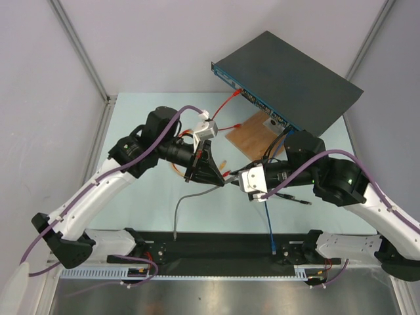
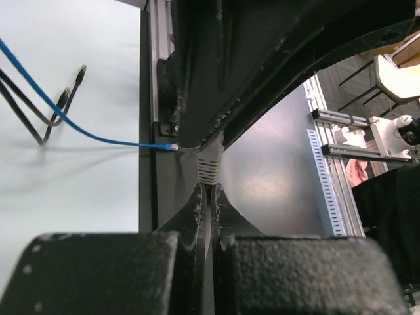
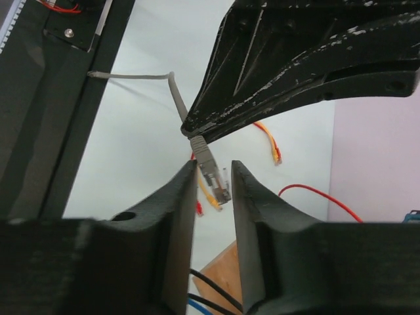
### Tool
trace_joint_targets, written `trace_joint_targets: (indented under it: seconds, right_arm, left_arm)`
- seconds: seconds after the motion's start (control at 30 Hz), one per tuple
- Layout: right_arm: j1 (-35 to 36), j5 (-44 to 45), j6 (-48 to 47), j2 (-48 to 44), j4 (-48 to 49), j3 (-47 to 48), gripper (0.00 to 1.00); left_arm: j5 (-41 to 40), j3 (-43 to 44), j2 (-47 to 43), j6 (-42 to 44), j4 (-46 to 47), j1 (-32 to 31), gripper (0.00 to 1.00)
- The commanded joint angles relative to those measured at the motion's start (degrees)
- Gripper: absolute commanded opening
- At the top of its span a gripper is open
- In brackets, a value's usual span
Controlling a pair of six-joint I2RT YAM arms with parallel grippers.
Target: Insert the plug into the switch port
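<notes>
- Grey plug (image 3: 215, 178) with a clear tip is being held above the pale table (image 1: 144, 197), between the two arms and well apart from the switch.
- Left gripper (image 2: 209, 197) is pressing its black fingers together on the grey cable (image 3: 174, 98) just behind the plug's ribbed boot. The plug is sticking out past the fingertips.
- Right gripper (image 3: 213, 167) is standing with its fingers apart, one on each side of the plug. A gap is showing beside one finger; whether the other is touching the plug I cannot tell.
- Black switch (image 1: 295, 75) is lying flat at the far right of the table, turned at an angle. Its narrow blue front face (image 1: 252, 98), with its row of sockets, is facing the arms.
- Red cable (image 1: 226, 104) is reaching that front face.
- Brown wooden board (image 1: 252, 134) is lying just in front of the switch, between it and the grippers.
- Blue cable (image 1: 269, 223) is running from the switch's front face across the table by the right arm, one end near the black base rail (image 1: 216, 246).
</notes>
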Motion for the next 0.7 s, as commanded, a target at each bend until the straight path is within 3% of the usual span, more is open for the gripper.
trace_joint_targets:
  seconds: [0.0, 0.03, 0.07, 0.17, 0.2, 0.3, 0.37, 0.53, 0.67]
  right_arm:
    - [0.7, 1.3, -0.2, 0.6, 0.0, 2.2, 0.25]
    - [0.9, 1.8, 0.4, 0.7, 0.4, 2.3, 0.04]
    - [1.0, 2.8, 1.2, 0.7, 0.7, 2.3, 0.0]
    - [1.1, 5.2, 3.9, 1.0, 1.9, 2.4, 0.0]
    - [1.2, 6.0, 7.5, 1.5, 2.0, 2.6, 0.0]
    - [0.2, 9.5, 17.5, 2.9, 2.6, 2.6, 0.0]
    - [-3.2, 7.2, 24.9, 3.5, 4.1, 2.6, 0.0]
    - [-22.8, -9.5, 51.7, 7.3, 8.9, 2.8, 0.0]
    - [-29.6, -23.2, 69.8, 8.7, 16.9, -0.2, 0.0]
  left_arm:
    - [1.7, -0.1, 0.1, 0.1, -0.3, -0.3, 0.0]
    - [1.3, -0.1, 0.2, 0.0, -0.2, -0.3, 0.0]
    - [0.9, -0.2, 0.1, 0.0, -0.2, -0.3, 0.0]
    - [-3.5, -0.8, -1.3, -0.7, 1.1, -0.2, 0.16]
    - [-5.1, -1.1, -2.2, -0.8, 2.8, -0.1, 0.34]
    - [-12.4, -3.9, -7.3, -1.8, 9.2, 0.7, 0.62]
    - [-15.9, -7.7, -10.3, -3.6, 13.4, 2.6, 0.66]
    - [-24.0, -14.3, -18.0, -1.0, 22.6, 4.4, 0.7]
    - [-37.3, -19.6, -22.4, 13.1, 29.2, -0.3, 0.7]
